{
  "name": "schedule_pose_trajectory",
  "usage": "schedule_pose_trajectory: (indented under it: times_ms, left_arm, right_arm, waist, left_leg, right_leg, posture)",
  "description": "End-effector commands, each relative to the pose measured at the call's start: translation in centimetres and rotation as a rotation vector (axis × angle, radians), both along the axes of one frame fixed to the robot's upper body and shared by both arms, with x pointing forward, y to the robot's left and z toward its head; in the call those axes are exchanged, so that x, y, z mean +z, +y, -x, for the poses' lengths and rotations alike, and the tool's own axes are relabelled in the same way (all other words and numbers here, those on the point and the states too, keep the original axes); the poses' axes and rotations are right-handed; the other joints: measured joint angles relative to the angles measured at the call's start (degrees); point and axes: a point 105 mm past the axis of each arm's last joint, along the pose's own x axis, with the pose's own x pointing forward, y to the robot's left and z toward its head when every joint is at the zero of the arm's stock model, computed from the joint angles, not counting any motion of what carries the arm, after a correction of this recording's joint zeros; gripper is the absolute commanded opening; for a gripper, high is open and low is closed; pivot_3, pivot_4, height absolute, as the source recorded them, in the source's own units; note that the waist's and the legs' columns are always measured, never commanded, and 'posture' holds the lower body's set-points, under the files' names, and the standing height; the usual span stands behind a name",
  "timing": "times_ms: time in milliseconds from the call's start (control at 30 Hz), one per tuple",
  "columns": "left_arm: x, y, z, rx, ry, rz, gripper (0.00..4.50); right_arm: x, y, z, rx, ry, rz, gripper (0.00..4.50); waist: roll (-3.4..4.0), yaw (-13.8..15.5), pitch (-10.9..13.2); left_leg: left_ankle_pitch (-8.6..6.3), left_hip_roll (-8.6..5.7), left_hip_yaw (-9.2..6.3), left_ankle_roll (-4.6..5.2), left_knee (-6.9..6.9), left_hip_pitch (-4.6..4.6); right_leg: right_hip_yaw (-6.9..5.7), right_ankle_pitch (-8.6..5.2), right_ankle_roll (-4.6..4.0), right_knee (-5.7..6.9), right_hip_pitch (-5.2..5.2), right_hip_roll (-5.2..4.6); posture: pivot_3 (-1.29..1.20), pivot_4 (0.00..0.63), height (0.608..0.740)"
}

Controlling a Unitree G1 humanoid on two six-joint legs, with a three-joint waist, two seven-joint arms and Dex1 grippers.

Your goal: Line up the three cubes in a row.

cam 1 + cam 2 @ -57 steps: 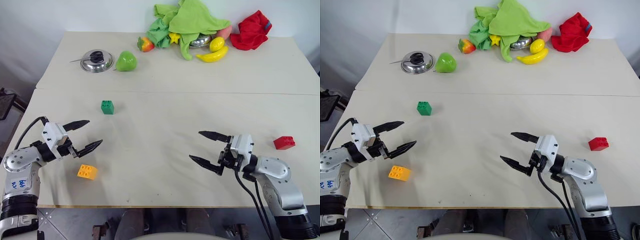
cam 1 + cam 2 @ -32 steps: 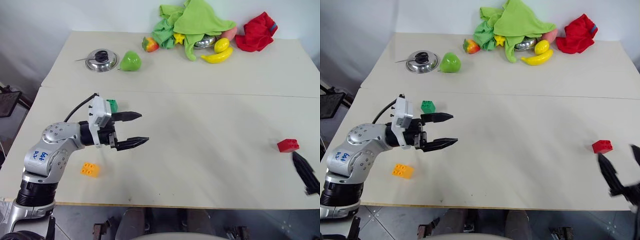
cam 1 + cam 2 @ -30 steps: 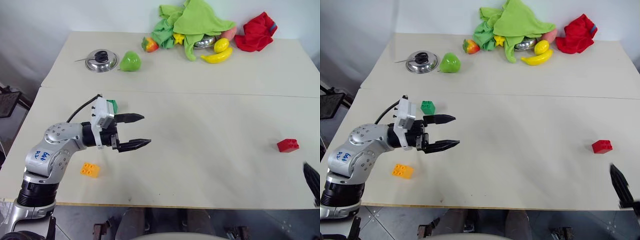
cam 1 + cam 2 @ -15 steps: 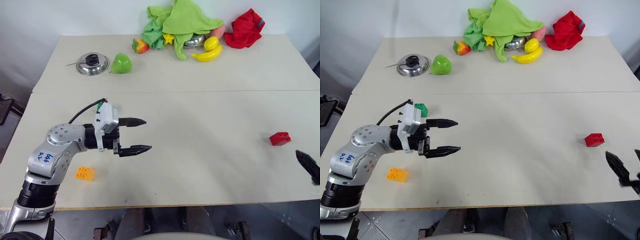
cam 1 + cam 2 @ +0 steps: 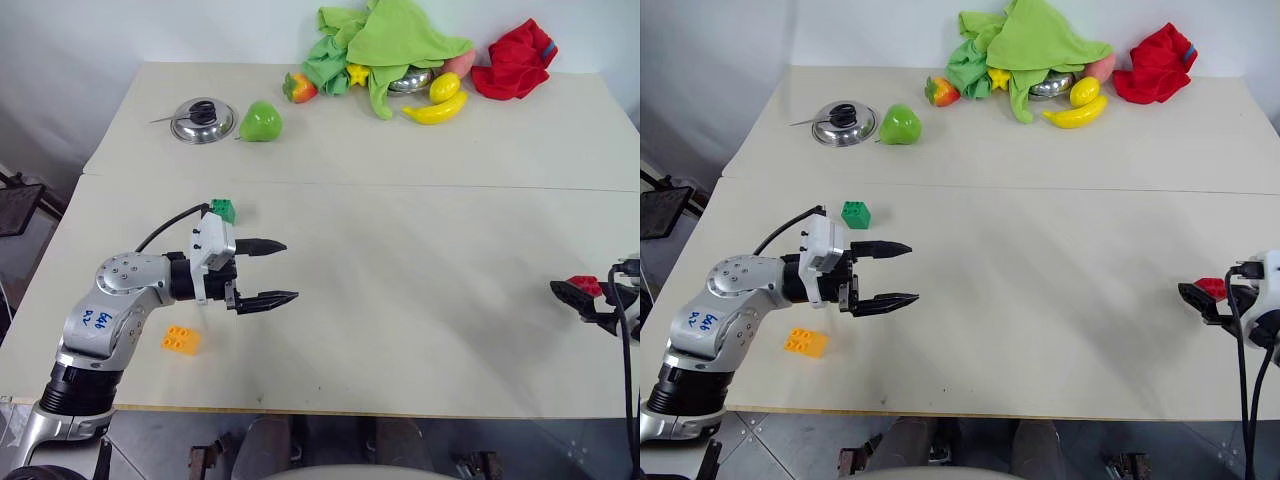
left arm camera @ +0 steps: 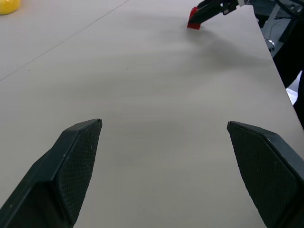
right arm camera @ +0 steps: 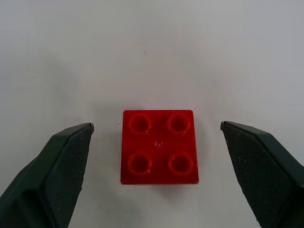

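The right gripper (image 7: pixel 156 142) is hanging spread wide over the small red studded plastic brick (image 7: pixel 159 147), jaws flanking it with gaps on both sides, not touching. That brick is sitting flat, studs up, near the right edge of the pale table (image 5: pixel 420 260).

The left gripper (image 5: pixel 268 272) is also spread, holding nothing, hovering over bare table. The small green studded brick (image 5: pixel 223 210) is lying just behind its wrist, and the yellow-orange studded brick (image 5: pixel 179 340) is sitting near the front left edge. All three are well apart, so no row is started.

The bricks are probably light, rigid and smooth-sided, so likely to skid or pop out if pinched off-centre. The flat opposite side walls look like the best hold, below the studs, with the jaws square to the faces.

Containers: a metal bowl (image 5: pixel 409 82) at the back is lying mostly under a crumpled green cloth (image 5: pixel 385 40), contents hidden. Toy fruits, a metal lid (image 5: pixel 202 120) and a red cloth (image 5: pixel 515 59) are lying loose around it.
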Motion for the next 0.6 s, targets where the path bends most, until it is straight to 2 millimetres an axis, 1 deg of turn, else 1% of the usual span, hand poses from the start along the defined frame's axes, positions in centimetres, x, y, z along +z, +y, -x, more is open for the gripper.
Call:
schedule_pose_trajectory:
  times_ms: [33,67,167,267,300,367,400,467,500,567,600]
  left_arm:
    - [0.9,0.0,0.3,-0.005,-0.082,-0.010,4.50]
    - [1.0,0.0,0.3,-0.007,-0.085,-0.012,4.50]
    - [1.1,0.1,0.3,-0.007,-0.091,-0.014,4.50]
    - [1.1,0.2,0.3,-0.005,-0.094,-0.017,4.50]
    - [1.1,0.3,0.3,-0.003,-0.095,-0.018,4.50]
    - [1.1,0.4,0.3,0.001,-0.096,-0.020,4.50]
    - [1.1,0.4,0.3,0.002,-0.096,-0.020,4.50]
    - [1.1,0.6,0.2,0.008,-0.095,-0.021,4.50]
    - [1.1,0.7,0.1,0.011,-0.094,-0.021,4.50]
    - [1.2,0.8,-0.2,0.022,-0.093,-0.012,4.50]
    - [1.3,0.9,-0.4,0.031,-0.090,-0.003,4.50]
  right_arm:
    - [0.9,-0.2,-0.4,0.030,-0.013,0.018,4.08]
    - [0.9,0.0,-0.5,0.046,-0.005,0.009,3.88]
    - [1.2,0.2,-0.7,0.072,-0.007,0.012,2.85]
    - [2.1,0.1,-1.0,0.106,-0.038,0.050,1.78]
    - [2.6,0.5,-1.2,0.149,-0.048,0.060,1.54]
    - [3.7,1.9,-1.5,0.258,-0.069,0.077,1.54]
    - [4.4,3.2,-1.7,0.352,-0.096,0.072,1.54]
    - [6.5,7.3,-1.9,0.636,-0.192,0.100,1.54]
    - [7.0,9.2,-1.7,0.770,-0.218,0.121,1.54]
    - [7.4,12.0,-1.6,0.993,-0.243,0.143,1.54]
    - [7.2,12.7,-1.8,1.065,-0.233,0.165,1.54]
  waist:
    - [0.00,-0.1,0.0]
    - [0.00,-0.1,0.0]
    - [0.00,-0.1,0.0]
    - [0.00,-0.2,0.0]
    - [0.00,-0.2,0.0]
    - [0.00,-0.2,0.0]
    - [0.00,-0.2,0.0]
    - [-0.01,-0.4,0.0]
    - [-0.01,-0.6,0.0]
    - [-0.02,-1.2,0.0]
    - [-0.03,-1.3,0.0]
  left_leg:
    - [0.00,0.00,0.01,0.00,0.00,0.00]
    - [0.00,0.00,0.02,0.00,0.00,0.00]
    - [0.00,0.04,0.02,0.00,0.01,0.00]
    - [0.00,0.04,0.03,-0.01,0.02,0.00]
    - [0.00,0.04,0.03,0.00,0.02,0.00]
    - [0.00,0.04,0.03,-0.01,0.02,0.00]
    - [0.00,0.04,0.03,-0.01,0.02,0.00]
    - [0.00,0.06,0.03,-0.01,0.03,0.00]
    - [0.00,0.10,0.04,-0.01,0.04,0.01]
    - [0.01,0.14,0.04,-0.04,0.04,0.03]
    - [0.02,0.15,0.04,-0.06,0.05,0.03]
  right_leg:
    - [0.00,0.00,0.01,0.00,0.00,0.00]
    - [0.01,0.01,0.01,0.00,0.00,0.00]
    - [0.00,0.01,0.02,0.00,0.00,0.03]
    - [0.01,0.01,0.02,0.00,0.00,0.04]
    - [0.02,0.01,0.02,0.00,0.00,0.04]
    - [0.02,0.01,0.02,-0.01,-0.01,0.04]
    - [0.02,0.01,0.02,-0.01,0.00,0.04]
    - [0.02,0.01,0.02,-0.02,0.00,0.06]
    - [0.02,0.01,0.02,-0.04,0.00,0.11]
    - [0.02,0.02,0.03,-0.03,0.01,0.15]
    - [0.02,0.02,0.03,-0.04,0.01,0.17]
  posture:
    - [0.00,0.150,0.740]
    - [0.00,0.150,0.740]
    - [0.00,0.150,0.740]
    - [0.00,0.150,0.740]
    - [0.00,0.150,0.740]
    - [0.00,0.150,0.740]
    - [0.00,0.150,0.740]
    - [0.00,0.150,0.740]
    - [0.00,0.150,0.740]
    - [0.00,0.150,0.740]
    - [0.00,0.150,0.740]
